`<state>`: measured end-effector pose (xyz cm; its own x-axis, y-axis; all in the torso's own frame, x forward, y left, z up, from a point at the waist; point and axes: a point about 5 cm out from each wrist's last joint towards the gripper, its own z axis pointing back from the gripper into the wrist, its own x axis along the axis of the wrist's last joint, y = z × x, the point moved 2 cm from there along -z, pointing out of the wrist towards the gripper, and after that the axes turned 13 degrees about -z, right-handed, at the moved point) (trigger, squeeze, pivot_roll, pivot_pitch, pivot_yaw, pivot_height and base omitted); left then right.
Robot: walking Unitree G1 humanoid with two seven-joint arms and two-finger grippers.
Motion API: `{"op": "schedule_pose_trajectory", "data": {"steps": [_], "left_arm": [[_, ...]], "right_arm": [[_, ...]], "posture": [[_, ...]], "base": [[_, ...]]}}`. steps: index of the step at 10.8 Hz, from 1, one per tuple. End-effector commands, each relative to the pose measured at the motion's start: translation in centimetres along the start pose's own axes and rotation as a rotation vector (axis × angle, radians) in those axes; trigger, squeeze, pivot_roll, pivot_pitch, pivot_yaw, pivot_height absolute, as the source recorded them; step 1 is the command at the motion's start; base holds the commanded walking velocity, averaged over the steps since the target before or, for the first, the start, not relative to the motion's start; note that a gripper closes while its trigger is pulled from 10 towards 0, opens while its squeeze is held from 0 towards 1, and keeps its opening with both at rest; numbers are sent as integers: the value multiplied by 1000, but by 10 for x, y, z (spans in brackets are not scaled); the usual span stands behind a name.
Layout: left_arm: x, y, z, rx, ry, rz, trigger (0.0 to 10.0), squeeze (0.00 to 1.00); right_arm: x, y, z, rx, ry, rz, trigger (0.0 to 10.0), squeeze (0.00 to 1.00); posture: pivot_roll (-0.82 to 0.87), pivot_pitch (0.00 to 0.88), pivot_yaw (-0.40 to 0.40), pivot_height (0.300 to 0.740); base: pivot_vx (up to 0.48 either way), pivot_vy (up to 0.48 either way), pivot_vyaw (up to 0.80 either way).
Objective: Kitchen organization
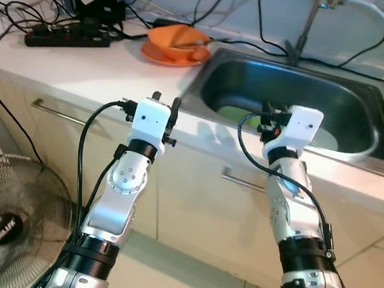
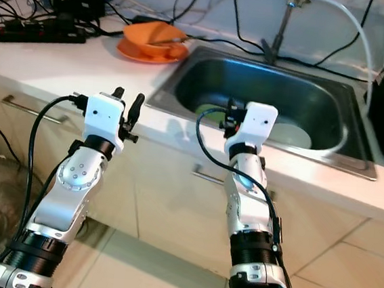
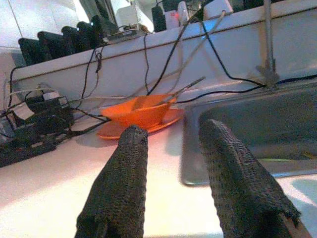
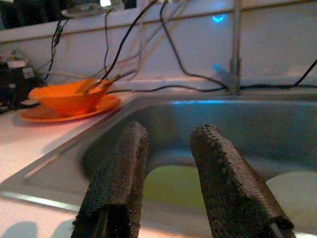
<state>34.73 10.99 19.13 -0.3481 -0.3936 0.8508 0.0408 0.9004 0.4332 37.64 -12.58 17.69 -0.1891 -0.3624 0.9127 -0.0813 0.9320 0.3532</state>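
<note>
both claws parted, empty

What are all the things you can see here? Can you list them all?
Bowl: one, orange, on the plate, with a utensil in it.
Plate: one, orange, on the counter left of the sink.
Sink: one, steel, set in the counter.
Green dish: one, in the sink.
White dish: one, in the sink.
Power strip: one, black, back of the counter.
Fan: one, grey, on the floor.
Left gripper: open, over the counter edge.
Right gripper: open, over the sink's front edge.
</note>
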Motion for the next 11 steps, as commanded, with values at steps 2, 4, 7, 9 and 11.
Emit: {"op": "schedule_pose_trajectory", "data": {"steps": [2, 4, 7, 9, 11], "left_arm": [[1, 0, -2, 6, 3, -8, 10000, 0], [1, 0, -2, 10, 6, -10, 10000, 0], [1, 2, -3, 13, 12, -13, 10000, 0], [2, 1, -4, 10, 10, -16, 10000, 0], [2, 2, -4, 11, 11, -20, 10000, 0]], "right_arm": [[-5, -3, 1, -21, 32, 19, 10000, 0], [-7, -3, 2, -27, 41, 22, 10000, 0], [-8, -1, 0, -38, 61, 7, 10000, 0], [-7, -3, 2, -47, 49, 11, 10000, 0], [-8, -2, 2, -48, 53, 8, 10000, 0]], "posture": [[84, 51, -3, 740], [85, 52, -4, 740], [85, 53, -2, 740], [86, 51, 1, 740], [88, 51, 2, 740]], "base": [[0, 349, -647], [0, 307, 0], [0, 295, -533], [0, 298, 0], [0, 294, 0]]}}
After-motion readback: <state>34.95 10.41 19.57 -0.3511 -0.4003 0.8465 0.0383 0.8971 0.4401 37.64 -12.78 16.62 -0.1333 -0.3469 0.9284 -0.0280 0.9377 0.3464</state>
